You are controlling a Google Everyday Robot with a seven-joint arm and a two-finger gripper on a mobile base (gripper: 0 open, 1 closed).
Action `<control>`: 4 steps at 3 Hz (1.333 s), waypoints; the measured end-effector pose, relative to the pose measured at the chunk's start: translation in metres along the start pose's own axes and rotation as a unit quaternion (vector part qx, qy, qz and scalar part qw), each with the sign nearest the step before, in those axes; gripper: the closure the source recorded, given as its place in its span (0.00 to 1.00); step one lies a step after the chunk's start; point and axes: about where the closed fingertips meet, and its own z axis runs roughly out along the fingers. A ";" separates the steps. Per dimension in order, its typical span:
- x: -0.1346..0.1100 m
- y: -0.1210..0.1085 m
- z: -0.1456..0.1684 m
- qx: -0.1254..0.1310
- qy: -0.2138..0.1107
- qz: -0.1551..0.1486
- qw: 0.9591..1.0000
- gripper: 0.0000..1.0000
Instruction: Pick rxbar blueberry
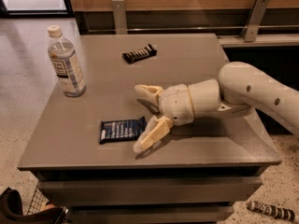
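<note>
The blueberry bar (122, 129) lies flat just ahead of the open gripper (141, 116), lengthwise toward it, its near end beside the lower finger (154, 132).

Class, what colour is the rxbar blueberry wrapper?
The rxbar blueberry is dark blue with white text, clearest in the camera view; the gripper, open, is beside it.

Grey square surface (196, 64), matte top. Clear water bottle (67, 62), white cap, upright near the back-left corner. Narrow black bar wrapper (139, 53) with white lettering, flat near the back edge. Dark-blue rxbar blueberry (121, 129), white text up, flat near the front edge, left of centre. Just right of it the end effector (140, 118), low over the top, fingers spread; contact unclear.
</note>
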 end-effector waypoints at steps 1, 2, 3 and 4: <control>-0.002 0.007 0.018 -0.013 0.010 -0.016 1.000 0.00; 0.003 0.014 0.032 -0.026 0.026 -0.024 0.999 0.00; 0.017 0.017 0.042 -0.027 0.032 -0.024 0.999 0.20; 0.016 0.017 0.042 -0.028 0.032 -0.024 0.999 0.43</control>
